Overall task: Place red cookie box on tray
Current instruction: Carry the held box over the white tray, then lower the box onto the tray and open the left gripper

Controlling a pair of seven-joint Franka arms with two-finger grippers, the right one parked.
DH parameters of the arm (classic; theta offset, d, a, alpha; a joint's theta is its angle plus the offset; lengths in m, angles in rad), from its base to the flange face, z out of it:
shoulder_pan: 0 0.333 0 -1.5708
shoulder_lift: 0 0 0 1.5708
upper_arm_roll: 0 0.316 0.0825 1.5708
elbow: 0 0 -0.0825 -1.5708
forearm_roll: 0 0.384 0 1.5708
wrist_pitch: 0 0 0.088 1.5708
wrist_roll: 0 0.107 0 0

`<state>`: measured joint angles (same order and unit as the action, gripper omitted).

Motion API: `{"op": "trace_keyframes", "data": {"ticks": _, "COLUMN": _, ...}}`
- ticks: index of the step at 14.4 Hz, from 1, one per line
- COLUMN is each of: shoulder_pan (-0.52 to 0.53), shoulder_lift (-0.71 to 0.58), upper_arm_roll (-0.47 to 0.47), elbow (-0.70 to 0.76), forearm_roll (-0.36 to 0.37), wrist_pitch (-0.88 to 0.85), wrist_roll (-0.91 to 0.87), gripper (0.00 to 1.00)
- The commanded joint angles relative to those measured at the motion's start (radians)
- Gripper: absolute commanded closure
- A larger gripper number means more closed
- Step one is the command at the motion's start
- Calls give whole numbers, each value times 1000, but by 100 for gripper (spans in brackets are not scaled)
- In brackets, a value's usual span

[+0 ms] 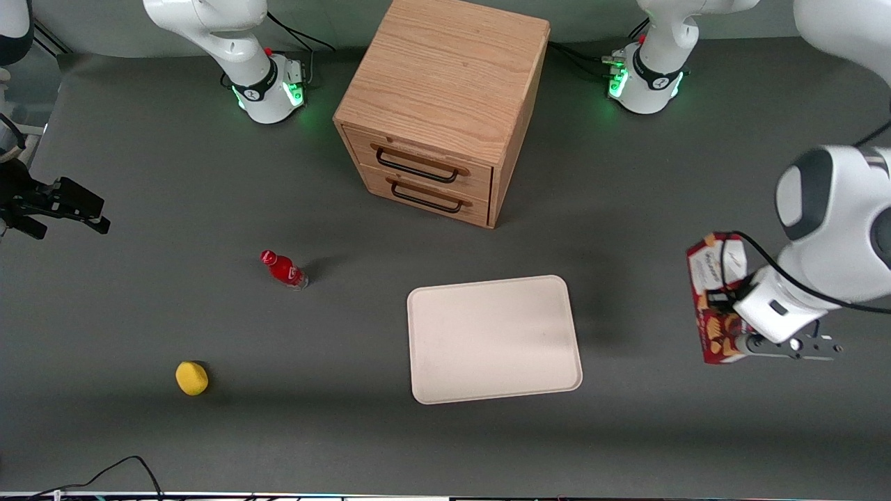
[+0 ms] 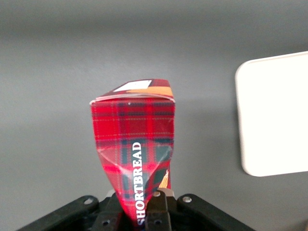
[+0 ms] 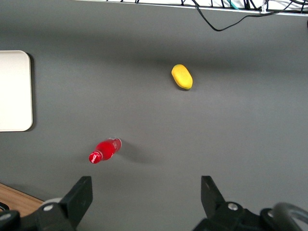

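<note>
**The box is up in the air — it could still slip**

Nearest the front camera is a black cable (image 1: 118,470) at the table edge, then a yellow lemon (image 1: 191,378) toward the parked arm's end. My gripper (image 1: 729,321) is near the working arm's end of the table, and its fingers (image 2: 155,211) squeeze tight on the red cookie box (image 1: 713,299). The box looks lifted off the table, well apart from the cream tray (image 1: 557,348).

I worry about the pinch — the carton is dented in where the fingers press. It is soft, so it might twist or slide out as I carry it. The tray has a low rim, and if I drop too soon, the box could land half on it.
</note>
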<state>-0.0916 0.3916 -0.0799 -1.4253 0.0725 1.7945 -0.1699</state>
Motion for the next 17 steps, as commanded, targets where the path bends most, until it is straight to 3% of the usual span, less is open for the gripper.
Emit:
{"op": "trace_keyframes", "data": {"ticks": 1, "shoulder_pan": -130, "shoulder_lift": 29, "upper_arm_roll": 9, "elbow": 40, "forearm_roll": 4, "wrist_pitch": -26, "wrist_roll": -224, "gripper": 100}}
{"op": "trace_keyframes", "data": {"ticks": 5, "shoulder_pan": -252, "shoulder_lift": 120, "upper_arm_roll": -11, "elbow": 37, "forearm_roll": -5, "wrist_pitch": 90, "wrist_roll": -387, "gripper": 100}}
{"op": "trace_keyframes", "data": {"ticks": 11, "shoulder_pan": -264, "shoulder_lift": 328, "upper_arm_roll": -55, "elbow": 36, "forearm_roll": 4, "wrist_pitch": 368, "wrist_roll": -430, "gripper": 100}}
{"op": "trace_keyframes", "data": {"ticks": 17, "shoulder_pan": -264, "shoulder_lift": 420, "upper_arm_roll": -55, "elbow": 37, "forearm_roll": 47, "wrist_pitch": 464, "wrist_roll": -427, "gripper": 100}}
